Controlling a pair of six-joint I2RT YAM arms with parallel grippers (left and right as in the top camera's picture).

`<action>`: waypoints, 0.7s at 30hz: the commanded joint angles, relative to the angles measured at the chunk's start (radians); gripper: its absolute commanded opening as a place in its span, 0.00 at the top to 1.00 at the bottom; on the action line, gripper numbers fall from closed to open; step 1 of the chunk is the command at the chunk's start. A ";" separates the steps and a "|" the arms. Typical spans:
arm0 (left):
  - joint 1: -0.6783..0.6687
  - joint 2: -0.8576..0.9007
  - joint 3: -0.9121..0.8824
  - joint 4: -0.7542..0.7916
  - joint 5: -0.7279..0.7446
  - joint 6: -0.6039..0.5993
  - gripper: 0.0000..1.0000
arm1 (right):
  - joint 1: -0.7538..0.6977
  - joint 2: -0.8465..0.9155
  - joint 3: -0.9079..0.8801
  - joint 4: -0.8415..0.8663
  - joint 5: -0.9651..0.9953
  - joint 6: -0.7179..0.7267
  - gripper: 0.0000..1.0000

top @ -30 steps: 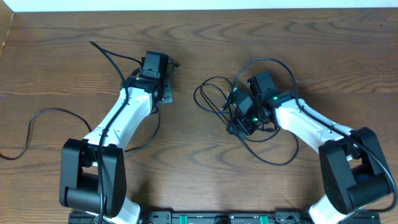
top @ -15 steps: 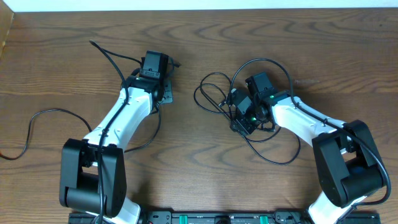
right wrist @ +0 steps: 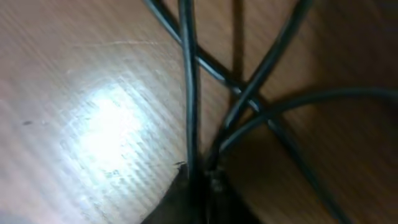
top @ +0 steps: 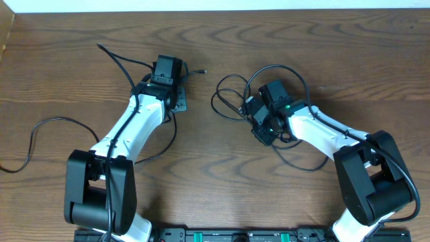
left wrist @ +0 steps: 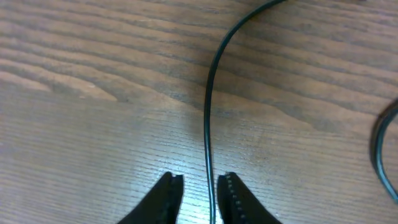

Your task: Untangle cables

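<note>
Thin black cables lie on the wooden table. One cable (left wrist: 208,112) runs straight between the fingers of my left gripper (left wrist: 200,177), whose jaws stand slightly apart and do not pinch it. Overhead, my left gripper (top: 178,94) sits under its camera box, and a small plug end (top: 203,70) pokes out to its right. A knot of black cable loops (top: 232,94) lies at centre right. My right gripper (top: 261,121) is on the knot's right side. Its jaws (right wrist: 200,171) are closing on several black strands (right wrist: 188,81) where they cross.
A long run of black cable (top: 40,128) trails off the left edge of the table. Another loop (top: 302,165) curves below the right arm. The arm bases stand at the front edge. The table's far edge (top: 215,11) meets a white surface.
My right gripper nearly closed on several strands of the knot and lowered slightly. My left gripper's jaws parted a little, and the plug end beside it slid to the right.
</note>
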State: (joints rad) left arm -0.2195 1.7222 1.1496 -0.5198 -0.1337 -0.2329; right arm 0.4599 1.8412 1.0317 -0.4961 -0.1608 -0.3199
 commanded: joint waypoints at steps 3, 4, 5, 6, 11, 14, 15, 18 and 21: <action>0.002 -0.011 0.002 -0.002 -0.009 0.006 0.62 | -0.004 0.057 -0.031 -0.012 0.193 0.018 0.99; 0.002 -0.011 0.002 -0.002 -0.009 0.006 0.61 | -0.008 0.057 -0.032 -0.009 0.208 0.017 0.99; 0.002 -0.011 0.002 -0.002 -0.009 0.006 0.59 | -0.016 0.057 -0.032 -0.003 0.224 0.017 0.99; 0.002 -0.011 0.002 -0.003 -0.009 0.006 0.58 | -0.024 0.057 -0.031 0.003 0.236 0.018 0.99; 0.002 -0.011 0.002 -0.003 -0.009 0.006 0.56 | -0.123 0.057 -0.031 0.064 0.249 0.025 0.99; 0.002 -0.011 0.002 -0.003 -0.009 0.006 0.55 | -0.202 0.057 -0.031 0.098 0.249 0.034 0.99; 0.002 -0.011 0.002 -0.003 -0.009 0.006 0.54 | -0.235 0.057 -0.031 0.110 0.248 0.035 0.99; 0.002 -0.011 0.002 -0.003 -0.009 0.006 0.51 | -0.337 0.057 -0.031 0.142 0.248 0.040 0.99; 0.002 -0.011 0.002 -0.011 -0.008 0.006 0.50 | -0.455 0.057 -0.031 0.196 0.244 0.087 0.99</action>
State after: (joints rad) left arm -0.2195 1.7218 1.1496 -0.5201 -0.1337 -0.2317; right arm 0.1184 1.8599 1.0294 -0.3260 0.0483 -0.2916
